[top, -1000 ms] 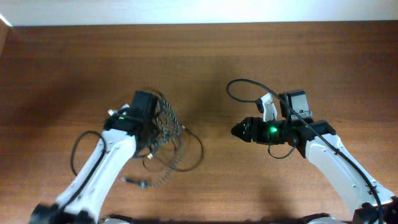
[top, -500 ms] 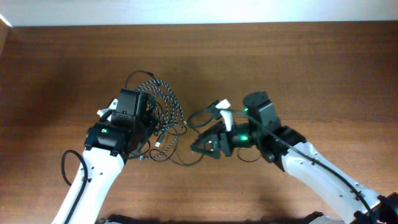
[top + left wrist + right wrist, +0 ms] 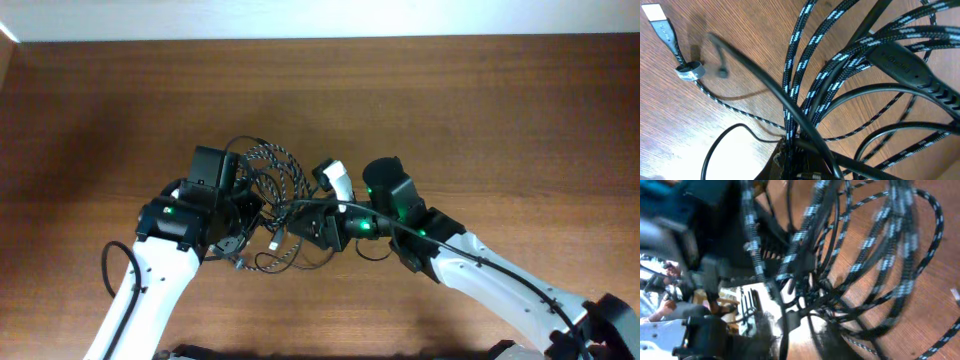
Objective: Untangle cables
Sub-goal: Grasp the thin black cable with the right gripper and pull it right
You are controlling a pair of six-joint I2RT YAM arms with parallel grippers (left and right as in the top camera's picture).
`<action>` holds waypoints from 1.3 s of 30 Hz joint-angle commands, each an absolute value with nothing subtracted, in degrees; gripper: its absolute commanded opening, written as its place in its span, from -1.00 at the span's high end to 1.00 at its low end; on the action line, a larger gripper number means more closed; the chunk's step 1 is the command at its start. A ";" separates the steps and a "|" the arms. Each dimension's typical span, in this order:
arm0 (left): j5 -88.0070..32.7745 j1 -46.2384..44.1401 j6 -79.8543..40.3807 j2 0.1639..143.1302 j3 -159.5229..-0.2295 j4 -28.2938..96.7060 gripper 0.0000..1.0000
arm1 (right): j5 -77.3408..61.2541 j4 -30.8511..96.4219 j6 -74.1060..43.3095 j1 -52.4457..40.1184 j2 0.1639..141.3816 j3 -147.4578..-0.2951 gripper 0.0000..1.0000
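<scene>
The cables lie in one tangle between my arms. The braided black-and-white cable [image 3: 278, 165] loops over the wood, and the thinner plain black cable [image 3: 300, 262] curls below it. My left gripper [image 3: 240, 213] is shut on a bunch of both cables, lifted off the table. In the left wrist view the braided strands [image 3: 799, 65] and black strands [image 3: 752, 75] meet at the jaws [image 3: 800, 162]. A braided end with a silver plug [image 3: 660, 20] lies loose. My right gripper [image 3: 298, 226] is in the tangle from the right. Its fingers [image 3: 795, 330] look apart with strands [image 3: 900, 245] between them; that view is blurred.
The wooden table [image 3: 480, 110] runs to a white wall edge at the back. A thick black lead [image 3: 112, 270] loops off my left arm. A white part of my right wrist [image 3: 333, 175] sits close above the tangle. The two arms are very close together.
My right arm swung left from the right side into the tangle. My left gripper lifted the cable bunch and shifted slightly right; the loops have spread out.
</scene>
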State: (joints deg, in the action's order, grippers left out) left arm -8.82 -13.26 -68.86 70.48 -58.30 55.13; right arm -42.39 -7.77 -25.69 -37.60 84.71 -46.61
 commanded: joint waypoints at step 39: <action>13.30 1.93 -72.18 70.22 -58.83 69.63 0.53 | -32.32 22.50 -26.02 28.38 79.11 -47.16 0.10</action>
State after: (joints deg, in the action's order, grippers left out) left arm 17.85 2.13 -72.31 70.37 -58.50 70.39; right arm -34.72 22.33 -26.55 28.10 79.83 -46.57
